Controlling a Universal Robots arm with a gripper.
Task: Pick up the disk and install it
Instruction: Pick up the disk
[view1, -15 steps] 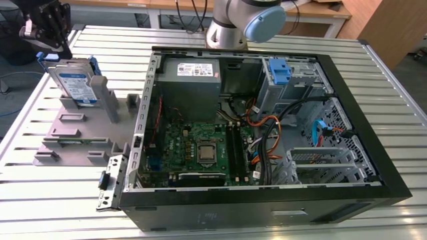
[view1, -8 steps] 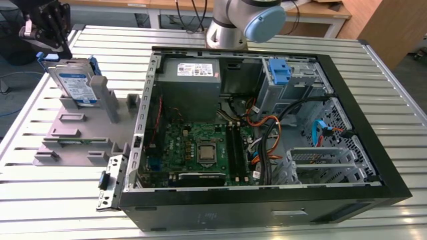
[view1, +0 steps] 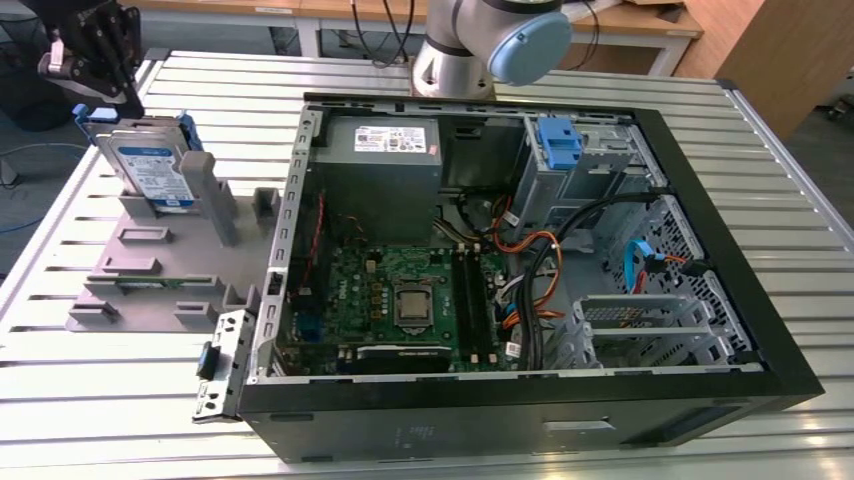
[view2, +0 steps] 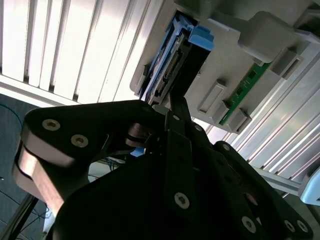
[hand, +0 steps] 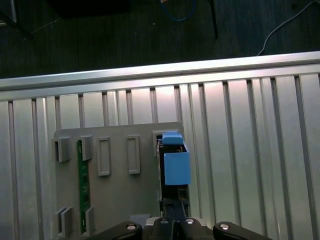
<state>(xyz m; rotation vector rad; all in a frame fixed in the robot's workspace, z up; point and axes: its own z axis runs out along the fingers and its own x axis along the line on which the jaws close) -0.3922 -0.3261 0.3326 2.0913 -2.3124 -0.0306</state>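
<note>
On the slatted table (view1: 80, 420) I see the open computer case (view1: 750, 300), beside it the grey rack (view1: 147, 275) holding the disk (view1: 144, 165) upright, the gripper (view1: 118, 98) right above it, claw apart or together I cannot tell

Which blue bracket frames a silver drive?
The one upright in the grey holder at the exterior view's left, by the tool: it frames the disk. The other bracket sits driveless inside the computer case.
</note>
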